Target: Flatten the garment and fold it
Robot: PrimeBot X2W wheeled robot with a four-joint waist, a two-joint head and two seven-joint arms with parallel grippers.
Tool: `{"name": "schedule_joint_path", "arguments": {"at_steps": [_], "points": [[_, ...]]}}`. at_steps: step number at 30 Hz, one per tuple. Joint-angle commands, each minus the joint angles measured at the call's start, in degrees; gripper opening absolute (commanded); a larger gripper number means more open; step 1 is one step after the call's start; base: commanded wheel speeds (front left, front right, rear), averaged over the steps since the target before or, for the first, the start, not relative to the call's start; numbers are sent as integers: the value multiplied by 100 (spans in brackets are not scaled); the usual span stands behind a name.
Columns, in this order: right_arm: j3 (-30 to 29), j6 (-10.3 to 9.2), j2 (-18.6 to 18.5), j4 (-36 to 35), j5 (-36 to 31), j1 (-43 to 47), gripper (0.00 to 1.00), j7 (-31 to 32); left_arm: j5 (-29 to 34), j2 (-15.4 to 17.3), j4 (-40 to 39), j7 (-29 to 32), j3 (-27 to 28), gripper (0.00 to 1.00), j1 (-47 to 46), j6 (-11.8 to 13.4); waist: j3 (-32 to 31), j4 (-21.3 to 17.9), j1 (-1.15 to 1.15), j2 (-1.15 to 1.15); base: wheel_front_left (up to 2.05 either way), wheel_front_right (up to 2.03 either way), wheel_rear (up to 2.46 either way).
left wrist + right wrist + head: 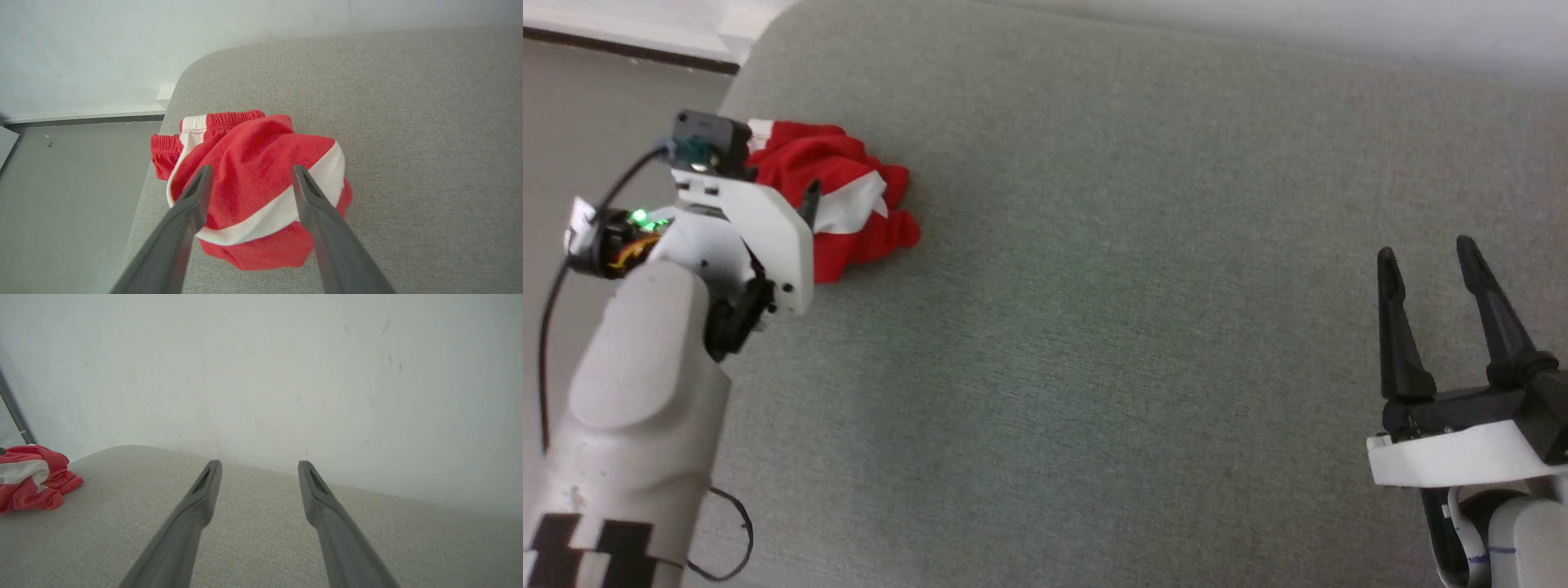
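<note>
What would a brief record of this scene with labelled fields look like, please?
shorts: red with white bands, crumpled in a heap, not yet flattened
place: far left corner of the grey surface
left gripper: open, aimed at the heap from close by; contact unclear
right gripper: open, over bare surface, well away from the shorts

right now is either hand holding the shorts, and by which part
Nothing is held. The left hand is open over the crumpled shorts; the right hand is open.
</note>
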Motion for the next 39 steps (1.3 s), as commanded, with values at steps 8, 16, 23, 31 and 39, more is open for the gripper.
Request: {"name": "schedule_joint_path", "arguments": {"at_steps": [8, 16, 23, 31, 39], "points": [[57, -10, 14, -134, -136, -380, 100, -145, -967, 496, 662, 1141, -734, 100, -647, -66, 770, -368, -2, 0, 0, 0, 0], [123, -11, 16, -167, -147, -534, 100, -240, -1513, 670, 1207, 2108, -1672, 100, -849, -115, 981, -417, -2, 0, 0, 0, 0], [75, -11, 18, -119, -102, -486, 100, -324, -1937, 1007, 1208, 1865, -2247, 0, -1322, -157, 769, -260, -2, 0, 0, 0, 0], [-21, -12, 19, -79, 100, -290, 100, -420, -2154, 1484, 849, 962, -2961, 0, -2344, -206, 201, -167, -2, 0, 0, 0, 0], [-91, -12, 19, -22, 320, 11, 100, -423, -1935, 1403, -67, 267, -3722, 0, -2953, -207, -342, -463, -2, 0, 0, 0, 0]]}}
